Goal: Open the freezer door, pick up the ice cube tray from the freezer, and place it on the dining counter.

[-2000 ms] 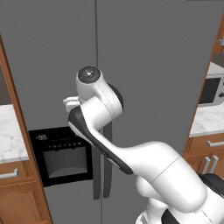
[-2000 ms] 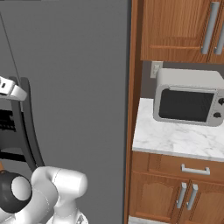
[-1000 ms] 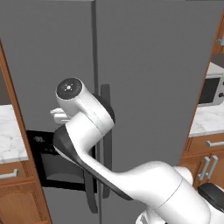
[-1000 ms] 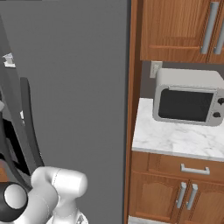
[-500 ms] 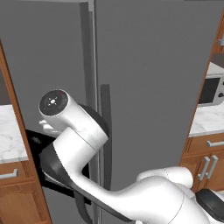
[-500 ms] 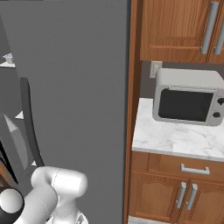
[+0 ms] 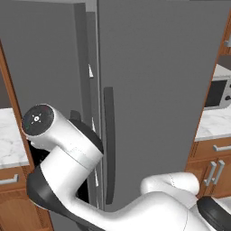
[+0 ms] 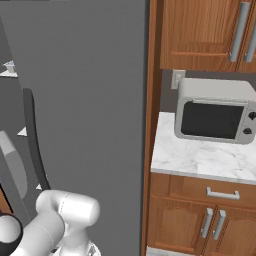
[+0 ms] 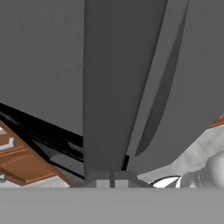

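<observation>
**A:** Where does the freezer door (image 7: 45, 54) stand?

**B:** Ajar. You can see its inner edge swung out from the plain door (image 7: 158, 90), and bits of white shelf in the freezer (image 7: 91, 76) show through the slit. The slit is too narrow to tell what lies on those shelves, so the ice cube tray is presumably still inside (a guess from the task, not a sighting).

**A:** And the pincer (image 9: 111, 178)?

**B:** Closed, tips together, right against the door's edge in the hand view. I see nothing clamped between them.

**A:** What should you worry about?

**B:** With nothing gripped, you are pushing the door rather than holding it. If the tips slide off that edge, the door could stop short or drift back. The arm's elbow (image 7: 38, 119) also sits close in front of the opening, so a reach inside could bump the door or the shelves.

**A:** What has changed?

**B:** Two seconds ago both doors lay flush. Half a second ago only a thin crack showed. The gap is wider now, and the elbow has dropped lower and to the left.
</observation>
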